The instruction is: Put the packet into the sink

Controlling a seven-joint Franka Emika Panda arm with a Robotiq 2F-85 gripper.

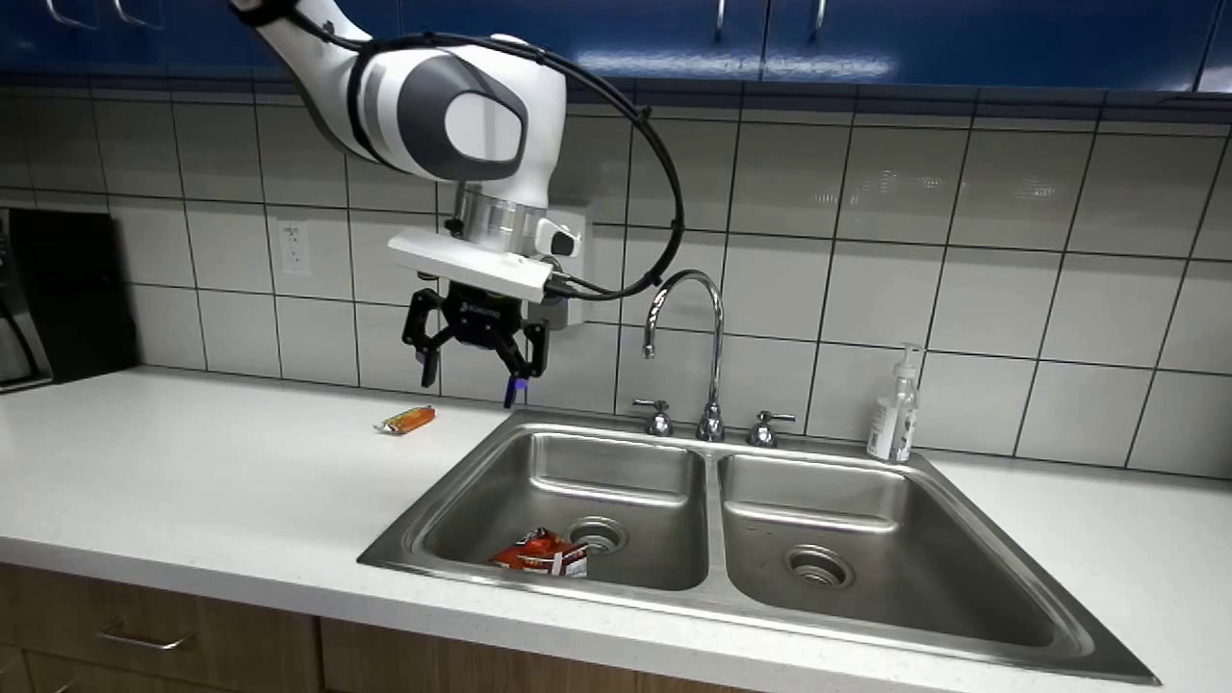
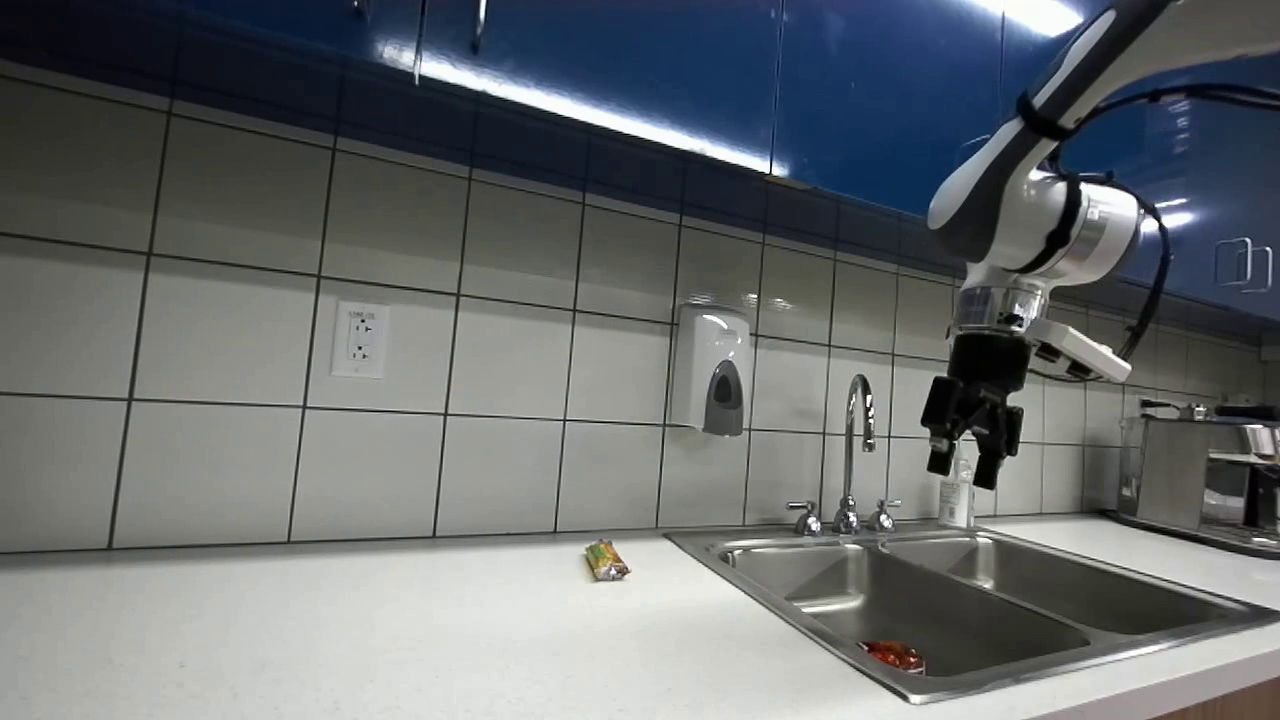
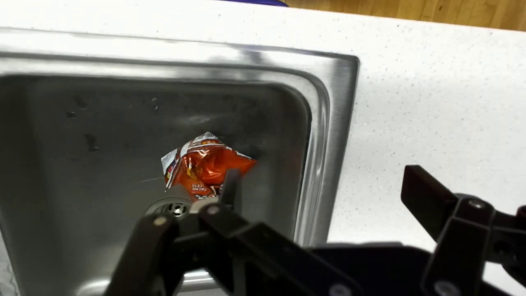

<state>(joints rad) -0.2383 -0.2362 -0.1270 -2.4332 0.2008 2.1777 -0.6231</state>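
Crumpled, glossy red-and-white packet [image 3: 207,164].

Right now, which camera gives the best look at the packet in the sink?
The wrist view. It looks down on the packet, large enough to show lettering, though the claw covers part of it. Both exterior views show it smaller, low in the sink, lettering unreadable.

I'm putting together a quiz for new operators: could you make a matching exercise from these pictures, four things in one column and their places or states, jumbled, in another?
Things:
1. red snack packet
2. small orange wrapped snack
3. claw
4. clear pump bottle

Places or states:
A. on the counter
B. standing at a back corner of the sink
C. in a sink basin, near its drain
D. open, holding nothing

Pairs: 1-C; 2-A; 3-D; 4-B
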